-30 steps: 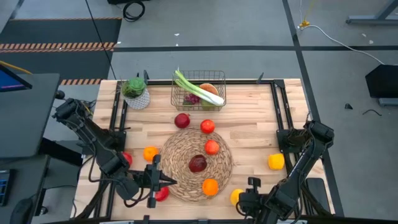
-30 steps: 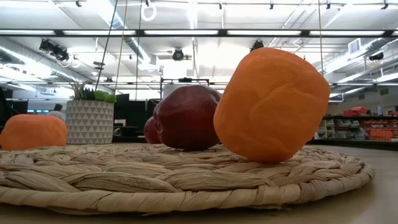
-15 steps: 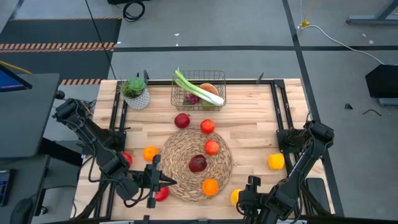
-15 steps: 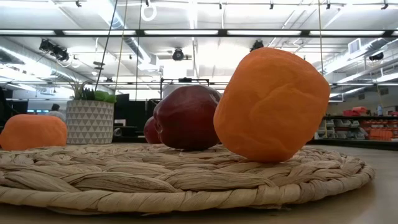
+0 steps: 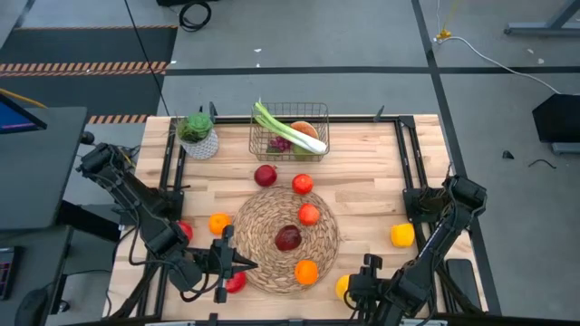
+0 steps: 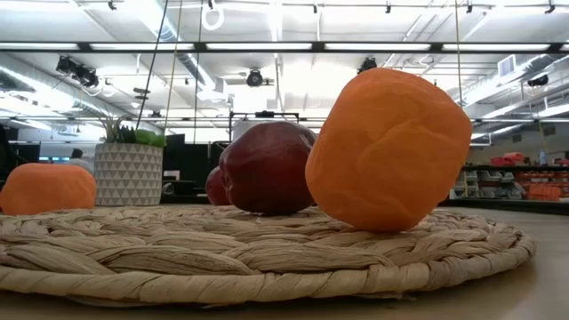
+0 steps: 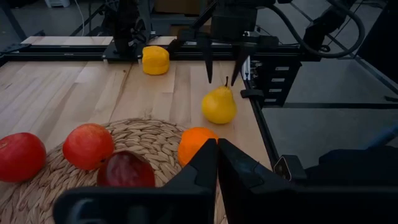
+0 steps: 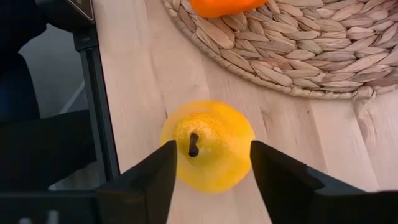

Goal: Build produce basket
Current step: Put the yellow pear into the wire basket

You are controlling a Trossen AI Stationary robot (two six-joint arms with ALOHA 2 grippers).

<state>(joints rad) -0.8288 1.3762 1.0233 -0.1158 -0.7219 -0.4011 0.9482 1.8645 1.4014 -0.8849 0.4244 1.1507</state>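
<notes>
Where fruit lies scattered, pale wood table (image 5: 362, 195), woven mat (image 5: 272, 254), grey floor (image 5: 299, 36).

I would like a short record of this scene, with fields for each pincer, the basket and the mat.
right pincer: open, straddling the yellow pear, not yet closed
left pincer: shut, empty, at the woven mat's near-left edge
basket: far side of table, holds the leek and other produce
woven mat: one orange, one red apple, one dark red apple
</notes>
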